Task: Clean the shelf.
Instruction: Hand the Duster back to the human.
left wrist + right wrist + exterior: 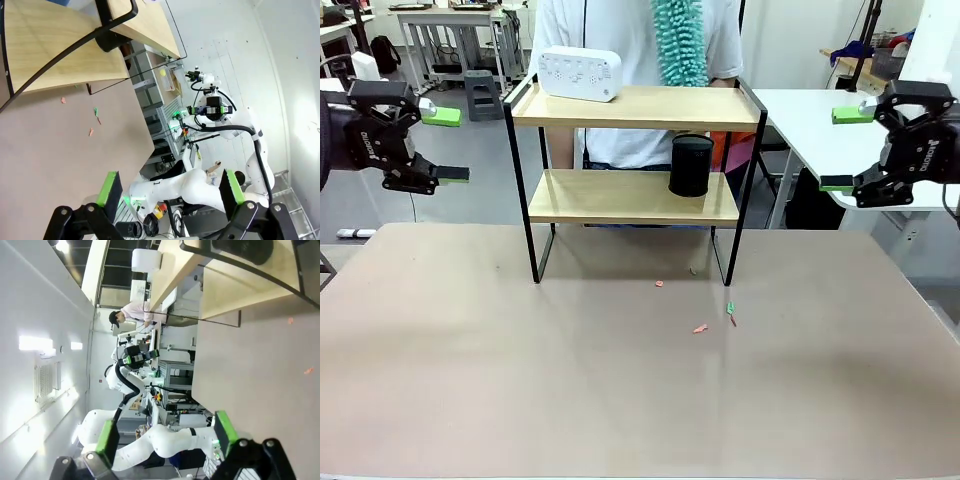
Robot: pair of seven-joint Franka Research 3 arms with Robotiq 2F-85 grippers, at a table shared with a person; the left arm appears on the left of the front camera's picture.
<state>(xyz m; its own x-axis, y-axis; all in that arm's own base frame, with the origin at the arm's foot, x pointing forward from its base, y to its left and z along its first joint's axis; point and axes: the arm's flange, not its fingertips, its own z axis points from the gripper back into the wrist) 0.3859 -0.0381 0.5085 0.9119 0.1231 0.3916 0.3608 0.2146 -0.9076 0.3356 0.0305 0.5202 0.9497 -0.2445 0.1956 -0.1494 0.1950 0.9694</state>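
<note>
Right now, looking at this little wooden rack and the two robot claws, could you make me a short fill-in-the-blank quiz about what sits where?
1. The white rectangular box with buttons sits on the ____ board of the small two-tier wooden shelf with a black metal frame.
2. The black cylinder stands on the ____ board.
3. The left gripper and right gripper both have their green-padded jaws ____.
4. Small scraps lie on the ____ in front of the shelf.

Missing words: top; lower; open; table

The shelf [633, 107] stands mid-surface [470, 380] with a box [579, 73] on its top board, a cylinder [691, 165] on the lower, scraps [700, 328] before it, and a person [620, 30] behind.
</note>
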